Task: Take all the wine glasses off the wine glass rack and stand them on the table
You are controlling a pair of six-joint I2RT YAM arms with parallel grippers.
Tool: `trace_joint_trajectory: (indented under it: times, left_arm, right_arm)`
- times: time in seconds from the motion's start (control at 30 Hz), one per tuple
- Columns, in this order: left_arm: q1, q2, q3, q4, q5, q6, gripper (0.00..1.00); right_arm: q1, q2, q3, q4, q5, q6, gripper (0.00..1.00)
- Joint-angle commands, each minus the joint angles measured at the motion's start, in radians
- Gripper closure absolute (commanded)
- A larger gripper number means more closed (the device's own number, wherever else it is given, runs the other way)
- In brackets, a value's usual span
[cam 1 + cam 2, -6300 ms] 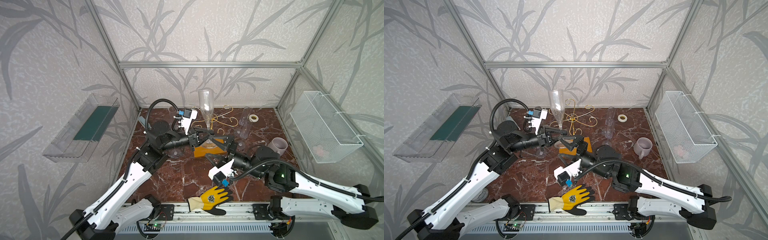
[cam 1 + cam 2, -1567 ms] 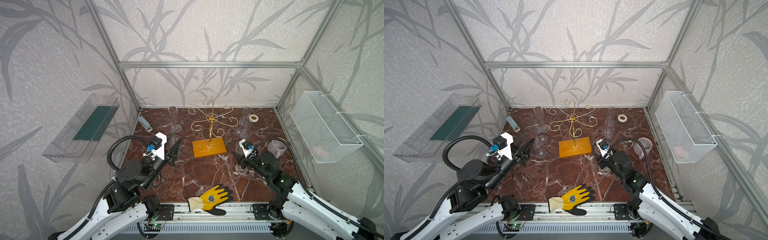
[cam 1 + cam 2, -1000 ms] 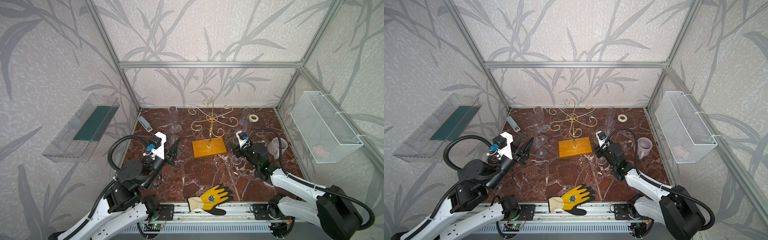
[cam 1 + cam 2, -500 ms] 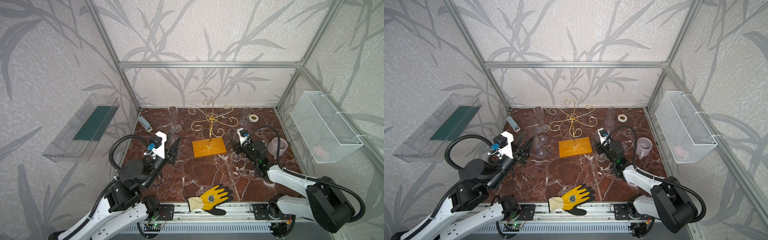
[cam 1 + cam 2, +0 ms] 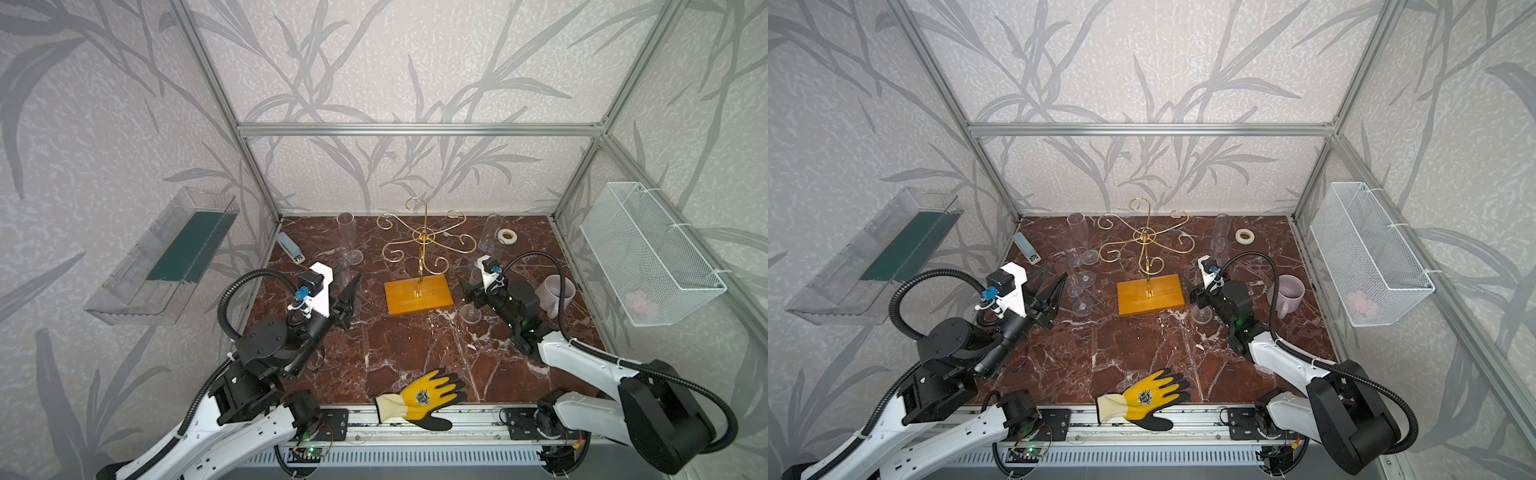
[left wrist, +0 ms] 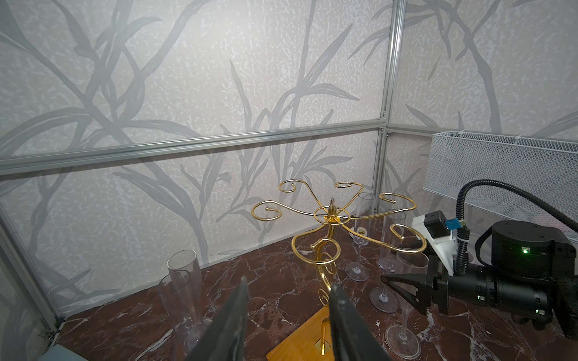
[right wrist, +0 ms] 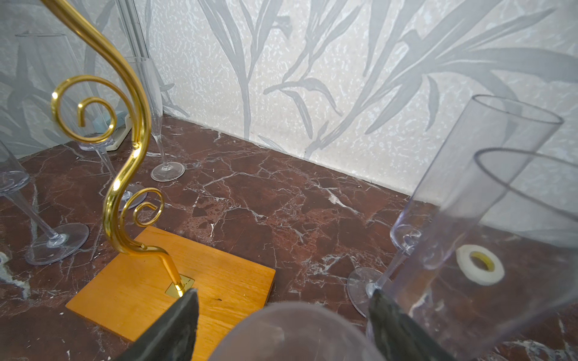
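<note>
Bare wine glass rack (image 5: 407, 297), wine glass (image 5: 470, 318) on tabletop (image 5: 415, 353).
We list left fingers (image 6: 231, 318) half-open, empty, parked clear; glass upright just right of the rack's base; right fingers (image 7: 175, 325) spread wide about its bowl, leaving it free to stand.

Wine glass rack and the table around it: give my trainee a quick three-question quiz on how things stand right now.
1. True or false: a glass hangs from the wine glass rack.
2. What lies at the front edge of the table? A) a yellow glove B) a sponge C) a bottle
3. Fill in: the fingers of the left gripper stand apart and hold ___.

Key: 1 false, every arm is bare; 2 A; 3 nothing.
</note>
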Motion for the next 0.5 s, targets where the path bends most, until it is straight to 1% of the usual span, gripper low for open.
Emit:
trace_joint_trajectory:
  times: [0.0,0.17,0.47]
  left_arm:
    - [-0.005,0.005,-0.008,0.021,-0.019,0.016,0.56]
    - [-0.005,0.002,-0.011,0.025,-0.035,0.045,0.55]
    - [-0.004,-0.001,0.003,0.033,-0.069,0.133,0.54]
  right_arm:
    - [-0.006,-0.051,-0.009,-0.031,0.004,-0.012,0.09]
    - [-0.008,-0.134,0.001,-0.107,0.004,-0.037,0.01]
    - [-0.011,-0.373,0.069,-0.328,0.013,-0.091,0.01]
